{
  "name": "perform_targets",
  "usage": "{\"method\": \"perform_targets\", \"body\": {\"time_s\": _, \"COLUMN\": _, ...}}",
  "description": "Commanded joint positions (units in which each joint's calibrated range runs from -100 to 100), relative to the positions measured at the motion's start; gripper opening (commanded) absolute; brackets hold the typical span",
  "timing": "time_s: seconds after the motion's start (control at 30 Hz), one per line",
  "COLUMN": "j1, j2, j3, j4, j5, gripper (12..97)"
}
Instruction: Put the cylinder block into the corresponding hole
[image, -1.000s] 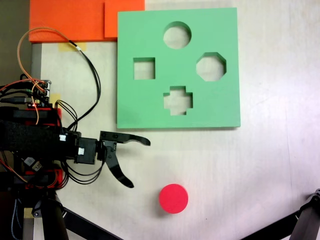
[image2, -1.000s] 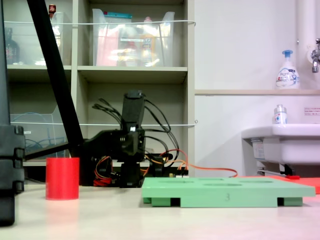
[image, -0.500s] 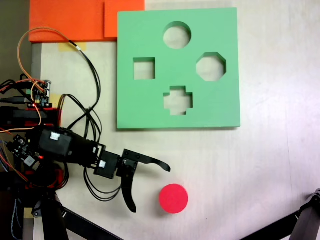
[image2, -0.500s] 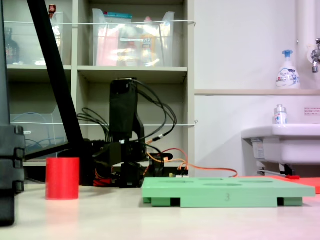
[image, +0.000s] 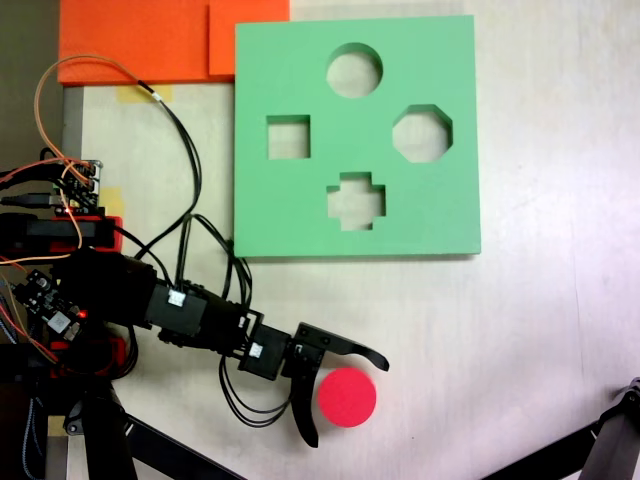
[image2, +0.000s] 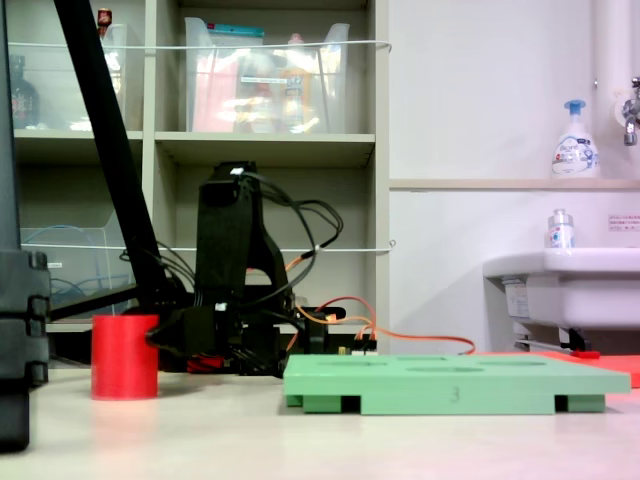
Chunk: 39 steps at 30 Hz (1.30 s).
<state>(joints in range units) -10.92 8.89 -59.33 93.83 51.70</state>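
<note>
The red cylinder block (image: 350, 400) stands upright on the pale table near the front edge, well below the green foam board (image: 300, 60). The circular hole (image: 354, 70) is in the board's far part. My gripper (image: 348, 404) is open, its two black jaws spread on either side of the block: one runs past its upper edge, the other reaches along its lower left. In the low side view the block (image2: 124, 357) stands left of the board (image2: 450, 382), and the gripper (image2: 170, 335) sits low against the block's right side.
The board also has a square cut-out (image: 288, 137), an octagonal one (image: 422, 133) and a cross (image: 356, 201). Orange foam sheets (image: 140, 40) lie at the top left. Loose cables (image: 185, 140) trail from the arm's base. Black stand legs (image: 612, 440) cross the bottom corners.
The arm has stretched out to the right and lowered, bringing the open gripper from left of the block to around it. The block and the board have not moved.
</note>
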Motion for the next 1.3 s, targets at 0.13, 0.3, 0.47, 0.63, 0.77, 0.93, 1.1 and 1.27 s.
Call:
{"method": "perform_targets", "body": {"time_s": 0.13, "j1": -0.5, "j2": 1.2, "j3": 2.6, "j4": 6.2, "j5": 1.2, "gripper": 60.5}}
{"method": "perform_targets", "body": {"time_s": 0.3, "j1": -0.5, "j2": 1.0, "j3": 2.6, "j4": 6.2, "j5": 1.3, "gripper": 48.5}}
{"method": "perform_targets", "body": {"time_s": 0.47, "j1": -0.3, "j2": 0.9, "j3": 2.2, "j4": 6.2, "j5": 1.7, "gripper": 41.5}}
{"method": "perform_targets", "body": {"time_s": 0.63, "j1": -0.3, "j2": 0.6, "j3": 2.1, "j4": 6.2, "j5": 2.4, "gripper": 38.3}}
{"method": "perform_targets", "body": {"time_s": 0.77, "j1": -0.1, "j2": -2.0, "j3": 2.0, "j4": 6.2, "j5": 2.4, "gripper": 38.3}}
{"method": "perform_targets", "body": {"time_s": 0.93, "j1": 1.6, "j2": -15.6, "j3": 2.0, "j4": 3.7, "j5": 2.5, "gripper": 32.7}}
{"method": "perform_targets", "body": {"time_s": 1.1, "j1": 5.3, "j2": -33.9, "j3": 3.7, "j4": -11.8, "j5": 2.5, "gripper": 31.1}}
{"method": "perform_targets", "body": {"time_s": 1.27, "j1": 11.3, "j2": -44.4, "j3": 12.1, "j4": -23.6, "j5": 2.1, "gripper": 31.3}}
